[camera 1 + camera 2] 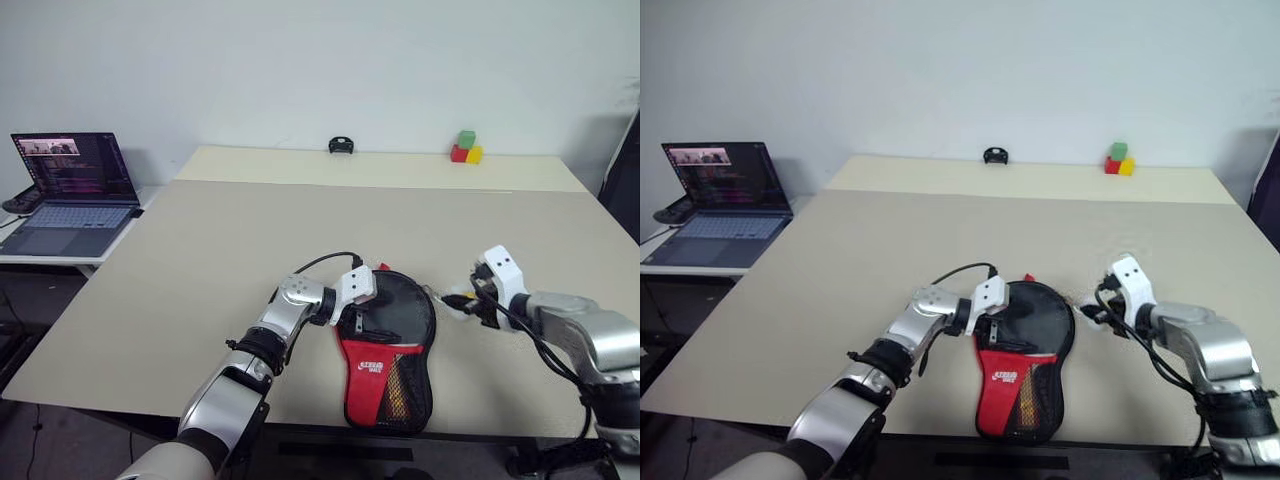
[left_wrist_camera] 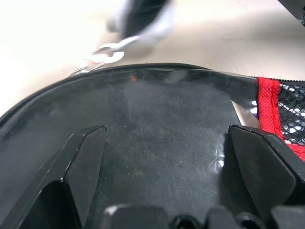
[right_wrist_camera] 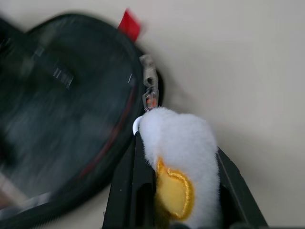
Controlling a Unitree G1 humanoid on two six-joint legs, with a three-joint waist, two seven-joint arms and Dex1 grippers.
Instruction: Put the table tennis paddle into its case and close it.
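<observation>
The case [image 1: 385,345] lies flat near the table's front edge, round black end away from me, red logo panel and mesh pocket toward me. My left gripper [image 1: 362,322] is at its left side, open, with the fingers [image 2: 86,157] spread over the black face [image 2: 162,124]. Just right of the case, my right gripper [image 3: 178,164] is shut on the white-yellow ball charm [image 3: 176,138]. The charm hangs from the metal zip pull [image 3: 150,90] at the case's rim. The table tennis paddle is hidden; I cannot make it out apart from the case.
A laptop [image 1: 75,195] stands open on a side table at the left. Red, green and yellow blocks [image 1: 465,148] and a small black object [image 1: 341,146] sit at the far edge of the beige table [image 1: 200,260]. The case reaches the front edge.
</observation>
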